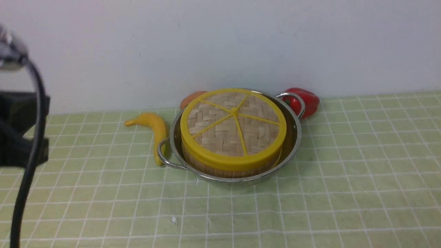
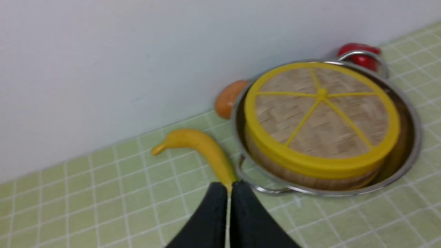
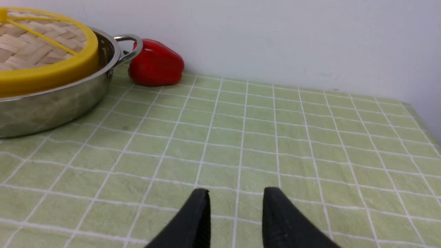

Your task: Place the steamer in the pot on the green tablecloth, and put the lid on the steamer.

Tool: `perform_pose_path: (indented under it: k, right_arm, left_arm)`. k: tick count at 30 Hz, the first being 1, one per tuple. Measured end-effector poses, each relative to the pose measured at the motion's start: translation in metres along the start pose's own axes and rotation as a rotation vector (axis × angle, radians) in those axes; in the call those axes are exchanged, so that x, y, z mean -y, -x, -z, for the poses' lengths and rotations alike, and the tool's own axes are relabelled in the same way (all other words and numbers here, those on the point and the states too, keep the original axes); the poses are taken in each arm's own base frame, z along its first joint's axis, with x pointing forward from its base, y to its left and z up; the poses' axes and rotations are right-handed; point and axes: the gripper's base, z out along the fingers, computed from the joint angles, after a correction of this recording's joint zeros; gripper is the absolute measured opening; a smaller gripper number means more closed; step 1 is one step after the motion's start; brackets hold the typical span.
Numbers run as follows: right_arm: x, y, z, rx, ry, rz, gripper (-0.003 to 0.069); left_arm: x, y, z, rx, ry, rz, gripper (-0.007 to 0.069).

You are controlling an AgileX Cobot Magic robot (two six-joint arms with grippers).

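We see the left gripper (image 2: 228,187) pressed nearly together, empty; right gripper (image 3: 236,196) spread, empty, over the light green grid-checked tablecloth (image 3: 275,144). Flat woven bamboo lid with yellow rim and spokes (image 1: 233,125) caps the slatted bamboo steamer basket (image 1: 220,170), seated in the shiny shallow steel two-handled pot (image 1: 296,132) by the wall.

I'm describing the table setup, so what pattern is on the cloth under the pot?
Light green cloth with a white grid of squares, clearest in the right wrist view.
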Motion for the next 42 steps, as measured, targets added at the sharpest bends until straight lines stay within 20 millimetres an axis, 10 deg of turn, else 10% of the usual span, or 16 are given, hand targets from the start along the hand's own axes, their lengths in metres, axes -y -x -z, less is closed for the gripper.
perform_pose_path:
  k: [6, 12, 25, 42]
  right_arm:
    - [0.000, 0.000, 0.000, 0.001, 0.000, 0.000, 0.0240]
    - [0.000, 0.000, 0.000, 0.002, 0.000, 0.000, 0.0240]
    - [0.000, 0.000, 0.000, 0.005, 0.000, 0.000, 0.0240]
    - [0.000, 0.000, 0.000, 0.005, 0.000, 0.000, 0.0240]
  left_arm:
    - [0.004, -0.095, 0.013, 0.021, 0.129, 0.061, 0.0033]
    - [0.014, -0.144, 0.020, 0.111, 0.168, 0.051, 0.0043]
    - [0.022, -0.194, 0.003, 0.146, 0.173, 0.062, 0.0064]
    - [0.024, -0.213, -0.010, 0.135, 0.170, 0.081, 0.0085]
